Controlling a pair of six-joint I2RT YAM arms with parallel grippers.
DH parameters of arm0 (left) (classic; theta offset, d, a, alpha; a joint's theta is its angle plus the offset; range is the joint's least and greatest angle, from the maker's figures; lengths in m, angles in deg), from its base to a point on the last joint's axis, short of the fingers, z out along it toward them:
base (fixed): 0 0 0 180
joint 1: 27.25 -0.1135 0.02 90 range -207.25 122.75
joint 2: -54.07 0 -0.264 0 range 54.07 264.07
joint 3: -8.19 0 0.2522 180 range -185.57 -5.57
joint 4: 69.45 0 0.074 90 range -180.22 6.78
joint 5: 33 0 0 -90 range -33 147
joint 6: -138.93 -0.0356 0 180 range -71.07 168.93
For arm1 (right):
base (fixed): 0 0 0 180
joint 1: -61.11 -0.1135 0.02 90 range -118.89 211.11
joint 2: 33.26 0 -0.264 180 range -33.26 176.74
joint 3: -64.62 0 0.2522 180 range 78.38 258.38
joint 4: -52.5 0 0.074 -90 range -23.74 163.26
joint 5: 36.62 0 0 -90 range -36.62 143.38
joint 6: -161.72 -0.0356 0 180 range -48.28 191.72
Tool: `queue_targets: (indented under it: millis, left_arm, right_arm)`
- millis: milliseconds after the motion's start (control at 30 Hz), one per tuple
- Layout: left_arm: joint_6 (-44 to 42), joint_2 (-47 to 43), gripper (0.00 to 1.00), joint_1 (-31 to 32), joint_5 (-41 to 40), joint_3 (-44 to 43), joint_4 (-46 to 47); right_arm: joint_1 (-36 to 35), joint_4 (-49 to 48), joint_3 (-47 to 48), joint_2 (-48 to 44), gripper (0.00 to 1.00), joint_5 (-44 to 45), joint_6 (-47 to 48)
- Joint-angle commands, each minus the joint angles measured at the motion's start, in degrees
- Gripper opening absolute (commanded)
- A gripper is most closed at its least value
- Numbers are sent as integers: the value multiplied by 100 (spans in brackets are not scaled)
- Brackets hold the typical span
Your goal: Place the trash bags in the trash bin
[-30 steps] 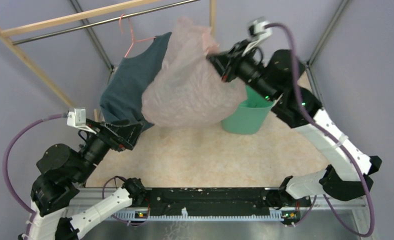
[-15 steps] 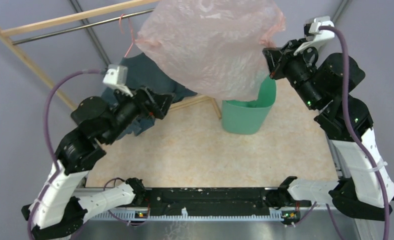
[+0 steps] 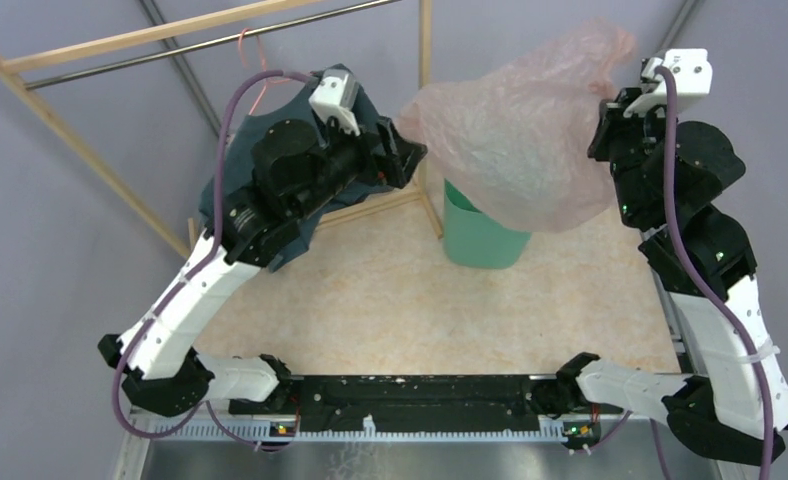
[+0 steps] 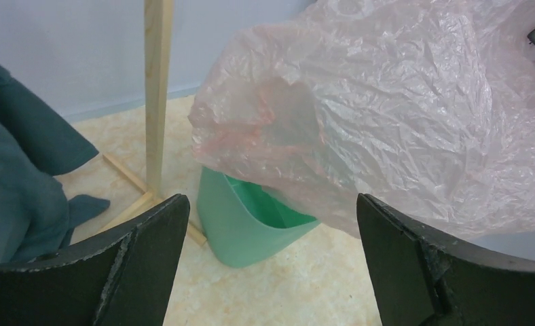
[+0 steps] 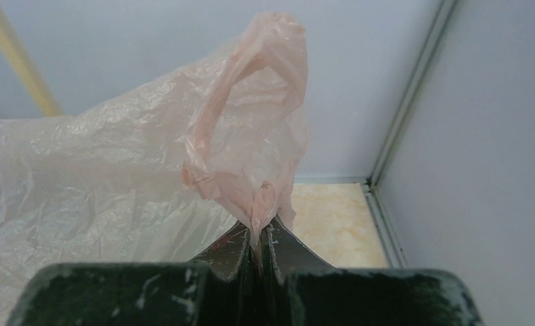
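Observation:
The pale-pink trash bag point(image 3: 515, 140) hangs in the air above the mint-green trash bin point(image 3: 475, 240); its lower part hides part of the bin's rim from view. My right gripper point(image 3: 610, 110) is shut on the bag's handle loop point(image 5: 251, 170), holding it up at the right. My left gripper point(image 3: 407, 152) is open and empty, just left of the bag's left corner, not touching it. In the left wrist view the bag point(image 4: 387, 115) fills the upper right and the bin point(image 4: 251, 224) stands below it, between my fingers.
A dark teal shirt point(image 3: 240, 190) hangs on a pink hanger from the wooden rack point(image 3: 70, 135) at the back left. A wooden upright point(image 3: 426, 60) stands just left of the bin. Enclosure walls and metal posts point(image 3: 670, 30) close in at the right.
The left arm has swung up and right, its gripper now beside the bag's left corner. The right gripper has moved the bag rightward, over the bin.

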Motion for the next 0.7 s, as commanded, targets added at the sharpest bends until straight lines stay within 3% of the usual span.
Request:
queue_targets:
  millis: [0,167,300,400,533,667]
  left_arm:
    - [-239,440,99,-2,-45,-437,490]
    - [-392,510,97,-3,-52,-446,631]
    - [-577,568,91,2,-8,-520,787]
    - [-896,664,79,55,-114,-505,1098]
    - [-1359,1037,74,144,-464,-414,1573]
    - [-1276,1887,69,143,-567,-911,1359]
  right_arm:
    - [599,-290,53,215,0,-64,132]
    - [1837,-124,310,615,0,-1639,-654]
    - [1892,-272,98,726,0,-2988,-715]
    - [1896,-621,-330,582,0,-3953,-561]
    - [1892,-875,-523,492,0,-4135,-392]
    - [1892,-859,-458,542,0,-4067,-394]
